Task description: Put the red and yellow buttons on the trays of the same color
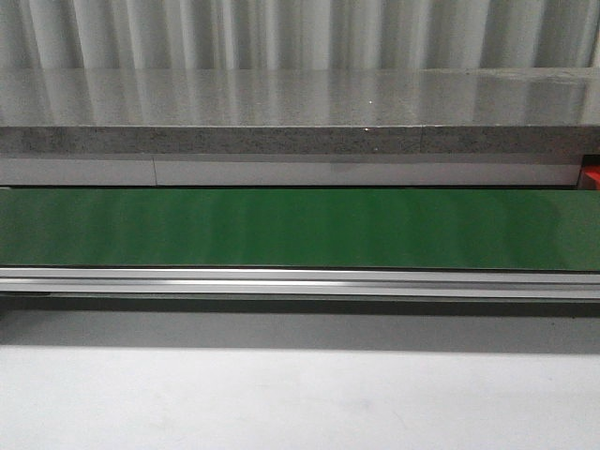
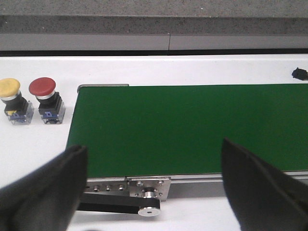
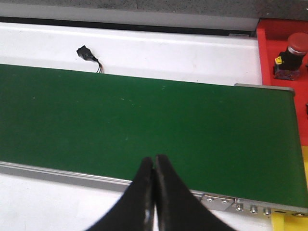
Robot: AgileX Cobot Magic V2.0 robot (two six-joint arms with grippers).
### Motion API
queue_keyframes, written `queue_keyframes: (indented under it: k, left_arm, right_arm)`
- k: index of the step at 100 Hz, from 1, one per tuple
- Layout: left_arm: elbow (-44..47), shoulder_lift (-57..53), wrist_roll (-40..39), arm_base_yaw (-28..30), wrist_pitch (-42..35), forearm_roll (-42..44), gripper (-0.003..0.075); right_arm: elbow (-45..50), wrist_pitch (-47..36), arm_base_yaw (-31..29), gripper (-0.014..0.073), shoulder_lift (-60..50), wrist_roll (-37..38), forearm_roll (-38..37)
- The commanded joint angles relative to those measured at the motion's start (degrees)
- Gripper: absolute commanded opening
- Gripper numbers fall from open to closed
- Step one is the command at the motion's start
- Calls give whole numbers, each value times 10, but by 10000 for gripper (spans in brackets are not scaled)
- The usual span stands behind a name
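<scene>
A long green conveyor belt runs straight across the middle of the front view, edged below by a silver aluminium rail, with a grey speckled stone ledge behind it and pale curtain folds at the top. Neither arm shows in that view; only a sliver of red sits at the far right edge.

In the left wrist view, the left gripper hangs released, its two black fingers spread wide in the lower corners of the frame, nothing between them. At the middle left of that frame, on the white tabletop just off the belt's end, stand two mushroom-headed push buttons on black bodies: the yellow button at the very edge and the red button just beside it, apart from each other and upright. A small black connector lies at the upper right.

In the right wrist view, the right gripper is clenched, its black fingertips pressed together at bottom centre over the belt, grasping nothing. In the upper right corner, a second red-capped button stands upright in the red plastic tray. A scrap of yellow shows at the bottom right corner.
</scene>
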Motion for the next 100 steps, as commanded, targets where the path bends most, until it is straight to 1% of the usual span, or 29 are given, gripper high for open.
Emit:
queue_keyframes:
  k: [1,16,25,35,46,59,68,83,100]
  left_arm:
    - [-14,2,-1,-3,-45,-11,678]
    - [-24,2,-12,-2,-47,-11,645]
    - [-44,9,-63,11,-49,-8,636]
    - [-75,37,-131,47,-49,-6,636]
    - [-114,96,-170,107,-48,-6,636]
    - [-156,182,-175,178,-40,-38,636]
    - [-186,249,-175,208,-22,-61,636]
    - [-249,359,-175,215,-12,-70,636]
    - [-313,456,-175,215,-12,-74,636]
  right_arm:
    - [-15,-35,0,-68,-4,-4,6]
    - [-15,-35,0,-68,-4,-4,6]
    - [-15,-35,0,-68,-4,-4,6]
    - [-15,-35,0,-68,-4,-4,6]
    - [-15,-35,0,-68,-4,-4,6]
    - [-15,-35,0,-68,-4,-4,6]
    - [-15,-35,0,-68,-4,-4,6]
    - [-15,-35,0,-68,-4,-4,6]
    - [-15,-35,0,-68,-4,-4,6]
